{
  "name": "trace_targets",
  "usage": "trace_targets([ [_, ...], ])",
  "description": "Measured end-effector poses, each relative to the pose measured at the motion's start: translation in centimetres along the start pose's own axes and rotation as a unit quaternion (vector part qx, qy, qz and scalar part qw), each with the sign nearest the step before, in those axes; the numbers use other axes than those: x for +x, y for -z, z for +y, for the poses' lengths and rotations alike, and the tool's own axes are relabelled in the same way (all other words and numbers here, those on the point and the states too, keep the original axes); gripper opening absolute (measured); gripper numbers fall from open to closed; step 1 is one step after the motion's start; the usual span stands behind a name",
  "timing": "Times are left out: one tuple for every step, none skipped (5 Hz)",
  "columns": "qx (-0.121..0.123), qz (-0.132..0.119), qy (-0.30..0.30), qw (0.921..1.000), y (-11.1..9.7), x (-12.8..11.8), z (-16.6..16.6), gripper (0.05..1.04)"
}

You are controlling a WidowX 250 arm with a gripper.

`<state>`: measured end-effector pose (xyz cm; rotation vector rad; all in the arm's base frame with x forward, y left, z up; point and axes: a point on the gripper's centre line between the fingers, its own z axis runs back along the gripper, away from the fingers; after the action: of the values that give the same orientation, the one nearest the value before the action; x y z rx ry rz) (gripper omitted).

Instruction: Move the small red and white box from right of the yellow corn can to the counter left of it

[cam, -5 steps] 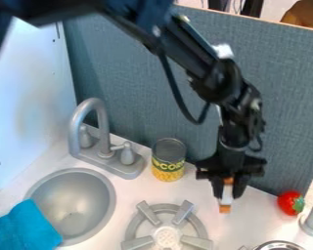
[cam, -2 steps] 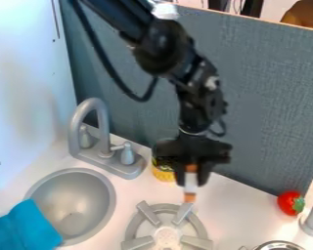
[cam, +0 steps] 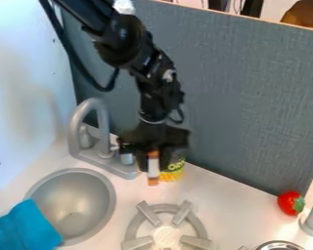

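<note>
Near faucet [cam: 75, 131], tool [cam: 152, 168] holding stick [cam: 152, 176], can [cam: 174, 171] behind

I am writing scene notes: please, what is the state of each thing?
Gripper, shut on the white-and-orange object
White-and-orange object, held upright
Corn can, standing, partly hidden by the gripper
Faucet, no water running
Blue cloth, over the sink's edge
Tomato, on the counter

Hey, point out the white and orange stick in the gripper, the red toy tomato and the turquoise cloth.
White stick with orange ends [cam: 153, 168]: camera view, its white middle.
Red toy tomato [cam: 288, 201]: camera view, its red side.
Turquoise cloth [cam: 27, 227]: camera view, its middle.
</note>
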<state>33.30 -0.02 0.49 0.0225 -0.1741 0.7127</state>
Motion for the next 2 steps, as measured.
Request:
trace_targets([
  [0.009,0.005,-0.015,0.9998,2.1,1.3,1.6,0.414],
  [0.022,0.018,-0.008,0.9996,3.8,1.7,2.2,0.414],
])
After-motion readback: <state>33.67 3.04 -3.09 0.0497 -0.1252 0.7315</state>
